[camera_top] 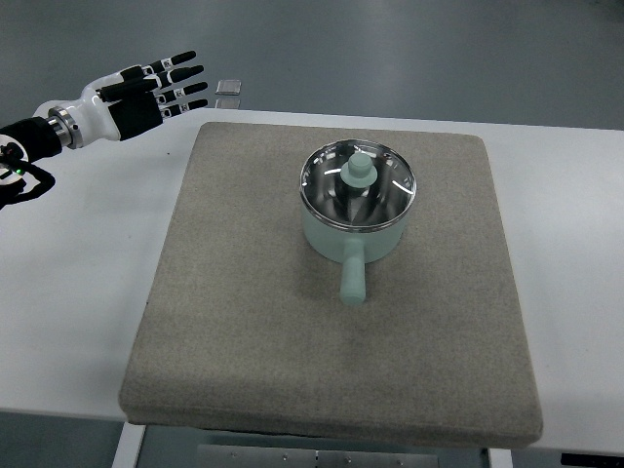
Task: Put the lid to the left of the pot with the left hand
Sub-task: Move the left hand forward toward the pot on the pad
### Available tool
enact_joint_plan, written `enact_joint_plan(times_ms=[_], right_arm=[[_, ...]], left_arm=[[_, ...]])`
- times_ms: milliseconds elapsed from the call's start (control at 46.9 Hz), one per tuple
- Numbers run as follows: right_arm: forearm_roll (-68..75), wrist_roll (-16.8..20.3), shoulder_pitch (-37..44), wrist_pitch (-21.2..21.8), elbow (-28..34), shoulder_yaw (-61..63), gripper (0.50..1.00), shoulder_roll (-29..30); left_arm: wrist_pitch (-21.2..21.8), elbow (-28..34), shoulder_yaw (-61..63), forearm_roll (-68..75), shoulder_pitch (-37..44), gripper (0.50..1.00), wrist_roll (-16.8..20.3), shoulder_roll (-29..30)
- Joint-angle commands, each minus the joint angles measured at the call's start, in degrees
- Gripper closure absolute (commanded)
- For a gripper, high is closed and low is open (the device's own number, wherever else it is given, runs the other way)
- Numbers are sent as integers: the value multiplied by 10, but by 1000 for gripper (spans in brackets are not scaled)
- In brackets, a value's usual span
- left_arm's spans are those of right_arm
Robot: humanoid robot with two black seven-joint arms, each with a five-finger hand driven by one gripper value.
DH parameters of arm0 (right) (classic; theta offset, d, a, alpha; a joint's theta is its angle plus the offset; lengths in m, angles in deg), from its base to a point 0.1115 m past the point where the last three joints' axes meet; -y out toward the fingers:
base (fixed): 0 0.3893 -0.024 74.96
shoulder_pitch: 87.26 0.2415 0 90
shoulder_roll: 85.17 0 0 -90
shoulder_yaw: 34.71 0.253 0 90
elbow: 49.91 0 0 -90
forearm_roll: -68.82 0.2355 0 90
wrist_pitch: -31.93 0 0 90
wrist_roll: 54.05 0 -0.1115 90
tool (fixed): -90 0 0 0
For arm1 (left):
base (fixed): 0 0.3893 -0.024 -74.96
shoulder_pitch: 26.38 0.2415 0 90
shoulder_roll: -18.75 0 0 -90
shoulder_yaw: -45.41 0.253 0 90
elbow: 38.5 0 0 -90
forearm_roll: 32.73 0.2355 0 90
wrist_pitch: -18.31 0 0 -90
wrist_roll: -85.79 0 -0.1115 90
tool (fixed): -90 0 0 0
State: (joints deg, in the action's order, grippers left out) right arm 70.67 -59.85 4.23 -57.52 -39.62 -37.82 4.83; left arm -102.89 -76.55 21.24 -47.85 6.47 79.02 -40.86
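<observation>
While the lid [358,182] sits closed on the pot [351,234], centre of mat [244,322] | left hand [146,93] well apart at upper left, fingers spread, empty | lid judged rigid, glass, fragile, slippery | grasp by knob [360,170]

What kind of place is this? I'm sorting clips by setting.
Probably a robot test lab, not a home kitchen: one mint pot with its lid on, staged on a grey mat atop a plain white table, bare grey floor beyond.
</observation>
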Motion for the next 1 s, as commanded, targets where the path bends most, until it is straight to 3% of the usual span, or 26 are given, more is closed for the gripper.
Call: enact_joint_plan(times_ms=[0,597,768,981], right_arm=[[0,0,0,1,0,0,576,0],[-1,0,0,1,0,-1,576,0],[0,0,0,1,0,0,576,0],[0,0,0,1,0,0,576,0]], left_arm=[[0,3,0,0,-1,506,-1,-2],[-8,3,10,8,-31,506,1,-18],[-10,3,27,109,-60,506,9,-19],[-15,0,25,274,-92,506,54,-17]])
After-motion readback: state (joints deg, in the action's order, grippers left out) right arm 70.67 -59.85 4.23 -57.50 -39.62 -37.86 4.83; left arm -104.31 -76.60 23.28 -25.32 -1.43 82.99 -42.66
